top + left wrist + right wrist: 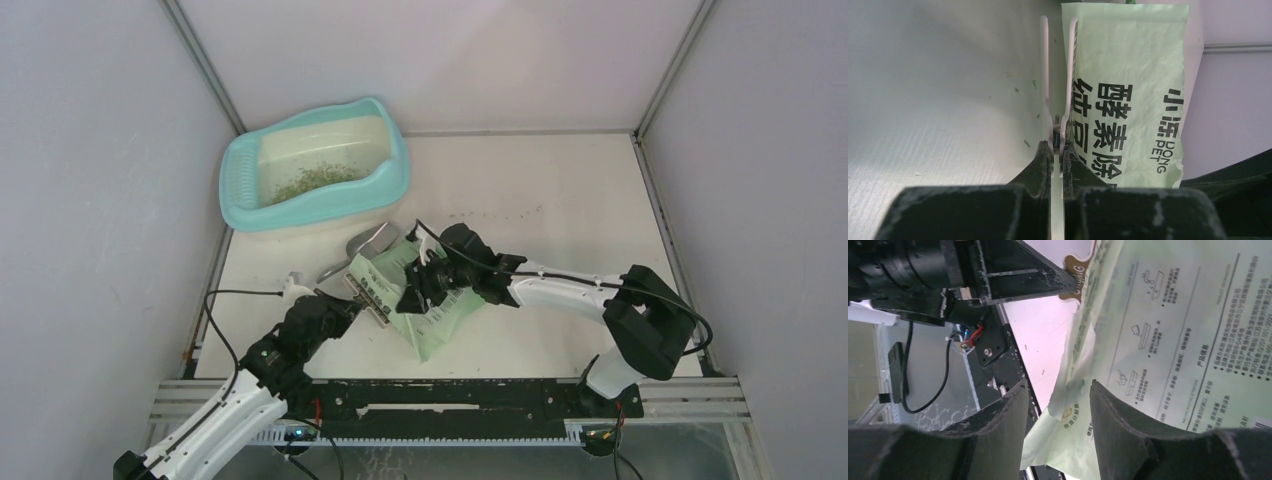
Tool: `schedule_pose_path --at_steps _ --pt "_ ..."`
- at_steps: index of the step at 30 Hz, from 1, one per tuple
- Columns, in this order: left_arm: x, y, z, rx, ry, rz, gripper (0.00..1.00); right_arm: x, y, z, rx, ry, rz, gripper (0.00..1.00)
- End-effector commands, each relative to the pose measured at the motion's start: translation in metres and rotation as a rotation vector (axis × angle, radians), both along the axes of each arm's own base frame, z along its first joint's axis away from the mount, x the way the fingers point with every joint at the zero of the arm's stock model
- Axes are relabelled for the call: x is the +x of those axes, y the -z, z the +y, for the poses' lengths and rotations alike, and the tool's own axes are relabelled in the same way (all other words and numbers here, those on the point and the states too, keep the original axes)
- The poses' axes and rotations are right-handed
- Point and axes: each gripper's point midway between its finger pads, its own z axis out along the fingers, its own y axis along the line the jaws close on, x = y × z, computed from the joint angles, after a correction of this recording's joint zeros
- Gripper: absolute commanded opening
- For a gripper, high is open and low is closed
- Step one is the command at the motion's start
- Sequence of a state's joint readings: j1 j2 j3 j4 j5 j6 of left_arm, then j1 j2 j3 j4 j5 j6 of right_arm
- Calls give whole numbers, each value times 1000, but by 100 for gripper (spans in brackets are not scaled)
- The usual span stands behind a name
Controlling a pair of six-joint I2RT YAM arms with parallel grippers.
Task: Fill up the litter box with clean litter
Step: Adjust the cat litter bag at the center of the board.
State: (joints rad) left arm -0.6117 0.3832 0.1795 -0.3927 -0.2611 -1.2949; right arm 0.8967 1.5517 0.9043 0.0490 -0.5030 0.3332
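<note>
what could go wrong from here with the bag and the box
1. The right fingers stand open around the bag, and the left fingers hold the clip, not the bag; it may slip or sag.
2. The scoop lies between bag and litter box; a swing could knock it.
3. The bag lies short of the box's litter; anything tipped out here lands on the table.

Bright even light, soft shadows; bag (1128, 100) print sharp.

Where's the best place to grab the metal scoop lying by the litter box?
Take the scoop by its narrow handle, the end nearer the left arm, from straight above: it lies flat on the table, and its wide bowl lies beside the litter bag.
</note>
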Motion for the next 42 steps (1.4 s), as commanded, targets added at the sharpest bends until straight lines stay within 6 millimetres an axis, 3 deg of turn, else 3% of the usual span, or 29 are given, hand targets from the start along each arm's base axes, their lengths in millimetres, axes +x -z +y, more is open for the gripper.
schedule_pose_path --at_steps 1,6,17,19,22,26,30,39,42 --pt "8 -21 -2 -29 -17 -56 1 6 -35 18 118 -38 -29 56" --pt "8 -21 -2 -29 -18 -58 1 6 -28 29 104 -81 11 58" --pt "8 -21 -1 -34 -21 -63 1 13 23 44 -48 -109 115 61" --pt "8 -22 -2 -34 -22 -65 1 15 29 45 -60 -109 135 55" --pt "8 -22 -2 -34 -20 -66 1 18 27 47 -23 -117 188 34" --pt "8 -24 -2 -37 -19 -71 1 17 13 54 90 -176 288 12" --pt "8 -29 0 -32 -19 -80 1 19 -6 55 229 -214 390 2" --pt "7 -53 3 -23 -14 -121 1 49 -84 31 610 -246 548 0" --pt "7 -59 3 -18 -8 -131 1 67 -96 18 661 -197 616 0"
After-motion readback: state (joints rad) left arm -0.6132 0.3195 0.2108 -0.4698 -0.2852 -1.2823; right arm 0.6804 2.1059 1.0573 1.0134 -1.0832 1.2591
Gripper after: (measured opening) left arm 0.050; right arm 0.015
